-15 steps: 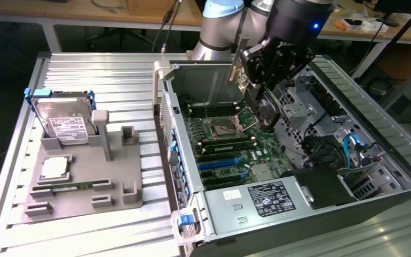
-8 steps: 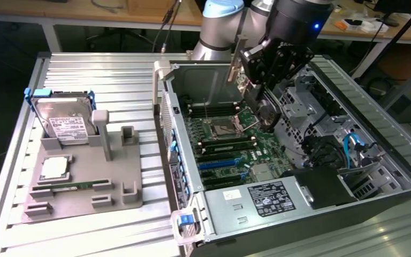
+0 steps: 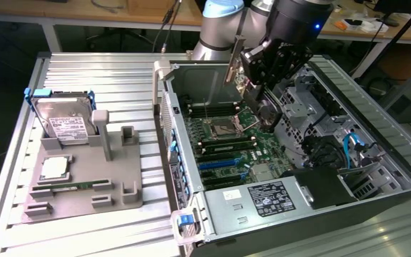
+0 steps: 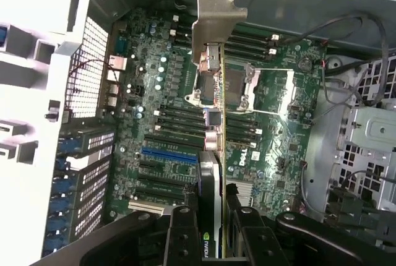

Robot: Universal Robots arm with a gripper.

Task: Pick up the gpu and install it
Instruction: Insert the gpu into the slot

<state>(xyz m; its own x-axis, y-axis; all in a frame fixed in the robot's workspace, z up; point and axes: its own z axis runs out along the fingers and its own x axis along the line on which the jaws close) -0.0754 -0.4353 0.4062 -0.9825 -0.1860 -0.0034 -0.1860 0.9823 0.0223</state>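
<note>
Gripper (image 3: 261,80) clenched on gpu (image 3: 257,104) above motherboard (image 3: 227,144). Wrist view: gpu edge-on between fingers (image 4: 179,235), silver bracket (image 4: 216,21) visible. Exterior view: hard drive (image 3: 66,123) on tray (image 3: 84,176).

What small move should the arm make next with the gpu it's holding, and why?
Probably shift the gpu across toward the blue slot before lowering. The gripper holds it on edge above the motherboard, seemingly over the processor socket rather than the slot, and it is not yet seated.
</note>
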